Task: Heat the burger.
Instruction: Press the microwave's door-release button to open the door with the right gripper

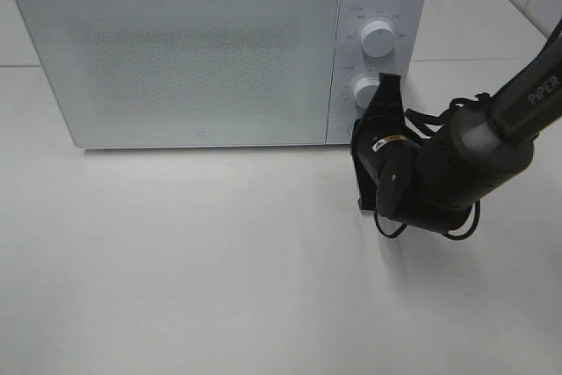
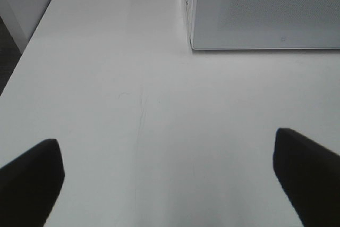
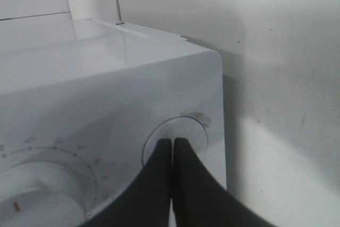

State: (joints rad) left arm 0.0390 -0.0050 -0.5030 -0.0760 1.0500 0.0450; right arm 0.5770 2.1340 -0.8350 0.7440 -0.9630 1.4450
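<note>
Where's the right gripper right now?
In the high view, right of centre: the right gripper, shut, tips at the microwave's lower knob.

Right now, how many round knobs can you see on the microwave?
2: upper knob high on the microwave's right panel; lower knob just below it, partly behind the right gripper, which could hide more.

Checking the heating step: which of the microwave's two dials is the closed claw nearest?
The lower dial. In the overhead view the right claw sits right beside it, while the upper dial stands clear above.
</note>
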